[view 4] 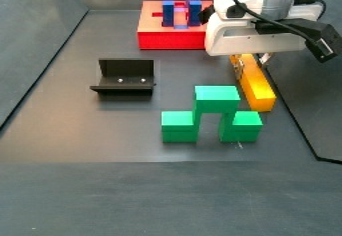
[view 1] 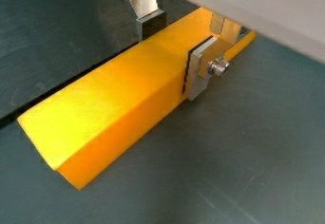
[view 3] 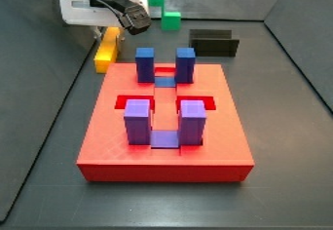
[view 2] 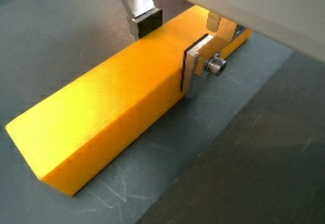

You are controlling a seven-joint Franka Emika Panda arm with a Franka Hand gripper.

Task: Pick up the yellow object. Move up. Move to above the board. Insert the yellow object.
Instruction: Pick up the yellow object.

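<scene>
The two-finger silver gripper [view 2: 168,40] sits low over the middle of the long yellow rectangular bar with orange-shaded sides [view 2: 108,112], and in both wrist views its flat silver plates straddle the bar's width, one finger [view 1: 202,68] pressed flat against the bar's long side and the other finger [view 1: 147,19] at the opposite edge, so the jaws are pinching the bar across its narrow dimension. The rest of the bar [view 1: 102,117] runs out from the fingers along the dark grey floor; whether it rests on the floor or is slightly lifted cannot be told. In a side view the gripper [view 3: 115,31] is at about 11 o'clock from the large flat red square slab with recessed slots and blue and purple upright posts [view 3: 163,148], with the yellow bar [view 3: 105,50] just beside the slab's far corner and apart from it. In a side view the gripper [view 4: 249,58] hangs over the middle of the bar [view 4: 255,84], which points toward 6 o'clock; the red slab [view 4: 171,37] lies at 10 o'clock from it, the bright green stepped blocks [view 4: 210,114] sit near at 7 o'clock, and the dark L-shaped fixture [view 4: 122,77] stands well apart at 9 o'clock.
</scene>
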